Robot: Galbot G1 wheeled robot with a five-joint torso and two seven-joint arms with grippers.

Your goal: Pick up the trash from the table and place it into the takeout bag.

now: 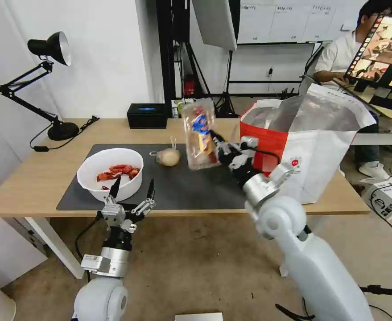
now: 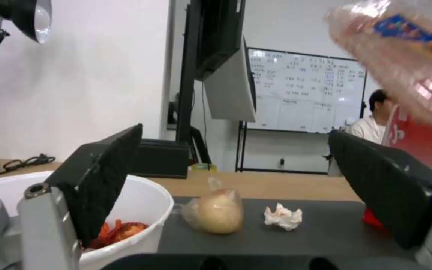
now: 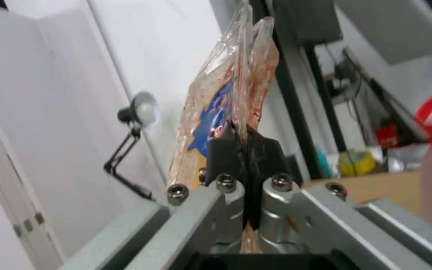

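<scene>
My right gripper [image 1: 214, 141] is shut on the clear hinged plastic tray [image 1: 199, 133], holding it upright in the air above the dark mat [image 1: 182, 189], just left of the takeout bag [image 1: 311, 142]. In the right wrist view the fingers [image 3: 226, 150] pinch the tray's edge [image 3: 226, 93]. The white bowl with red crayfish shells [image 1: 110, 171] sits at the mat's left end. My left gripper [image 1: 132, 189] hangs open at the table's front edge, right in front of the bowl [image 2: 141, 202]. The beige lump in a clear bag [image 1: 168, 157] and a crumpled tissue [image 2: 283, 216] lie on the mat.
A black desk lamp [image 1: 48, 49] stands at the far left of the light-wood table [image 1: 35, 178], and a small black box [image 1: 147, 116] sits at its back edge. The takeout bag stands open at the right end. A person sits at a desk behind it.
</scene>
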